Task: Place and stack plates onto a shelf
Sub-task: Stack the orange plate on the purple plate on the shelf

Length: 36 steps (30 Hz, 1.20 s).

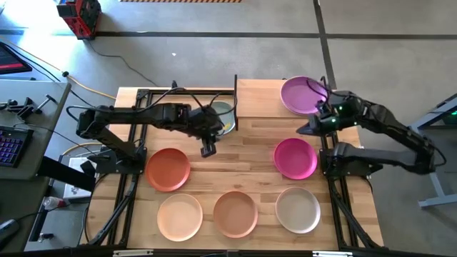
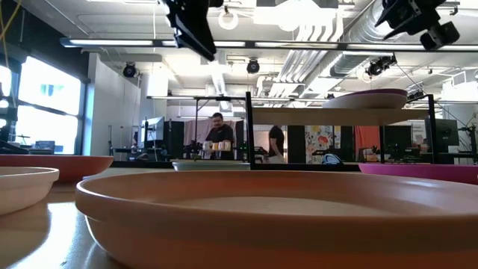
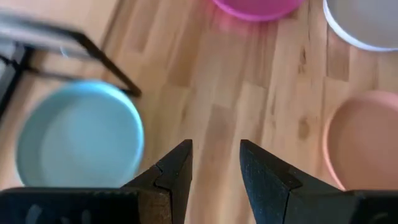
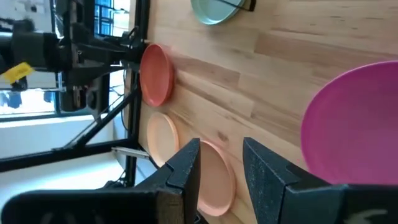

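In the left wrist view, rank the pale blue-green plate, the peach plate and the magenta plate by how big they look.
1. pale blue-green plate, shown whole.
2. peach plate, cut by the picture's edge.
3. magenta plate, only a sliver in frame.
Cropping and nearness drive this; true sizes are not settled here.

Two dark, jointed arms; the right arm (image 1: 378, 125) shows a green light; each gripper's fingers (image 3: 177, 171) are black and wedge-shaped.

- Seven plates I count: purple (image 1: 303, 95), pale blue-green (image 1: 226, 118), magenta (image 1: 295, 158), rust orange (image 1: 168, 169), cream (image 1: 180, 216), peach (image 1: 235, 213), beige-grey (image 1: 298, 209).
- One shelf (image 1: 260, 96).
- Two people (image 2: 219, 139) beyond my bench (image 1: 250, 146).
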{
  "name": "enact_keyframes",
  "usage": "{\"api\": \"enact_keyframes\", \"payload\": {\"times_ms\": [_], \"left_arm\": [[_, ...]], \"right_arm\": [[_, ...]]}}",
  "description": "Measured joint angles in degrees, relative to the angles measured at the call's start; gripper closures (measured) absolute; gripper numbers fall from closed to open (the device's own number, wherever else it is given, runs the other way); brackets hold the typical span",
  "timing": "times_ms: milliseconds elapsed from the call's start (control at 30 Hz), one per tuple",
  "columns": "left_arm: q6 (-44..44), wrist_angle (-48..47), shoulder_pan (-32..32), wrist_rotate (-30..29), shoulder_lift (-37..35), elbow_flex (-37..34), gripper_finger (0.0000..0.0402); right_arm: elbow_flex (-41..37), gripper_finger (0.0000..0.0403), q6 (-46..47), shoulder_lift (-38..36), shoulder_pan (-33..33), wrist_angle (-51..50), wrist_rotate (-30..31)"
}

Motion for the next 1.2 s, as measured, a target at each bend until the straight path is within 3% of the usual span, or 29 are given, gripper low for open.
{"api": "enact_keyframes", "payload": {"times_ms": [233, 433, 833, 1200], "left_arm": [[-18.88, -9.50, -2.95, -0.17, 0.02, -2.18, 0.0280], [-30.16, -11.32, -6.37, -0.32, 0.02, -7.52, 0.0280], [-46.21, -10.30, -12.31, -0.52, 0.02, -16.22, 0.0280], [-60.12, -7.94, -16.46, -2.03, 0.02, -21.09, 0.0280]], "right_arm": [[0.00, 0.0304, 5.13, 3.18, 12.94, 1.06, 11.51], [0.00, 0.0304, 5.93, 8.15, 19.03, 1.64, 13.46], [0.00, 0.0304, 2.91, 17.27, 21.18, 3.78, 13.53], [0.00, 0.0304, 0.64, 18.96, 21.18, 4.14, 12.41]]}}
